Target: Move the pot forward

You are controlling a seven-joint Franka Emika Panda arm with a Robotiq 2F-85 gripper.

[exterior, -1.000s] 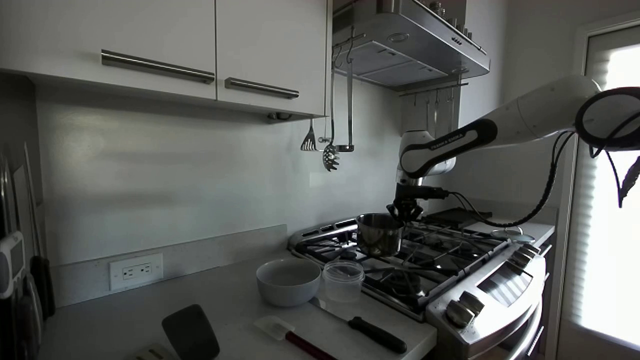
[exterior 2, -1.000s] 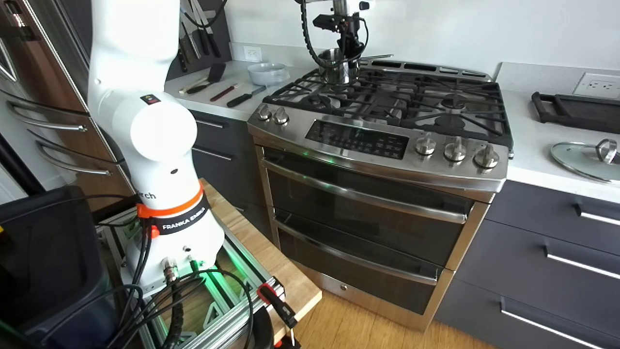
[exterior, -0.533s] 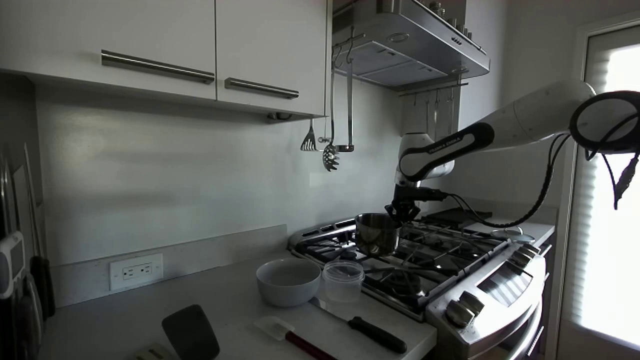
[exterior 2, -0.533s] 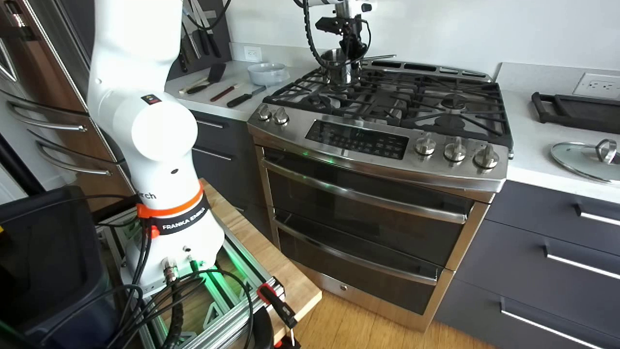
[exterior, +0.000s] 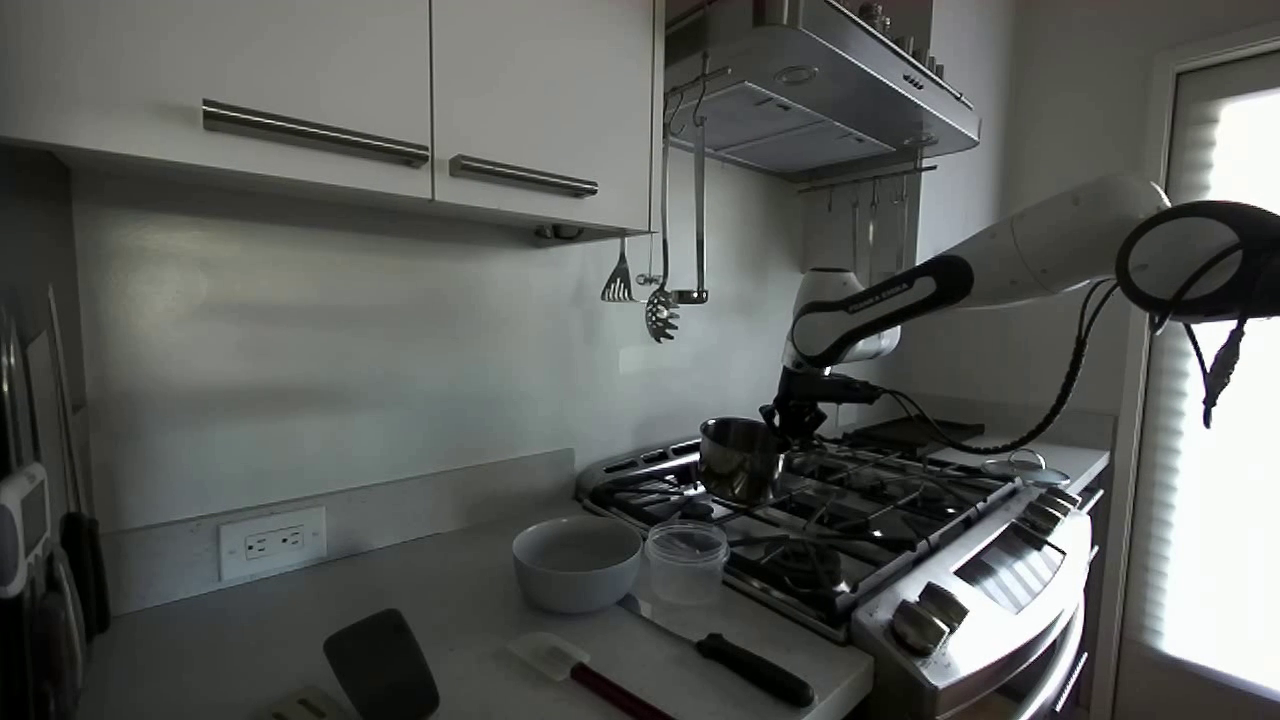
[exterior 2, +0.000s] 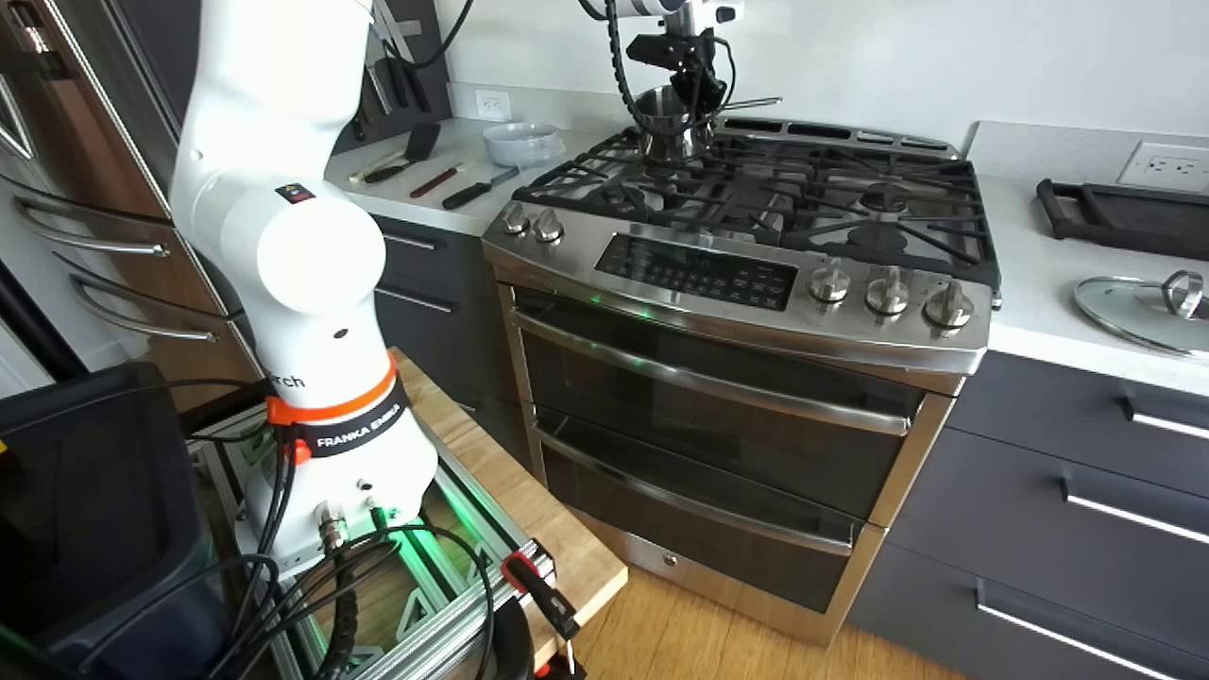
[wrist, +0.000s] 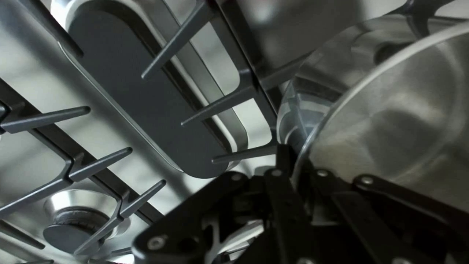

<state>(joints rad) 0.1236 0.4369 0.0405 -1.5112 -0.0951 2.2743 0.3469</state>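
Note:
The pot is a shiny steel cylinder over the stove's grates, seen in both exterior views (exterior: 738, 470) (exterior 2: 672, 142). Its long handle (exterior 2: 756, 102) points to the right in an exterior view. In the wrist view the pot (wrist: 388, 121) fills the right side, with its rim running between my fingers. My gripper (exterior: 788, 438) points down at the pot's rim, and it also shows in an exterior view (exterior 2: 697, 106) and the wrist view (wrist: 297, 165). It is shut on the rim. The pot looks slightly tilted. I cannot tell whether its base touches the grates.
Black grates cover the stove (exterior 2: 756, 189). A white bowl (exterior: 578, 565), a clear plastic cup (exterior: 687, 562), a knife (exterior: 755, 668) and spatulas (exterior: 382, 662) lie on the near counter. A glass lid (exterior 2: 1148, 312) and a black tray (exterior 2: 1133, 222) are on the far counter.
The arm and the pot have moved together toward the back wall, and slightly rightward in an exterior view. The pot has tilted a little. The gripper has stayed on the rim.

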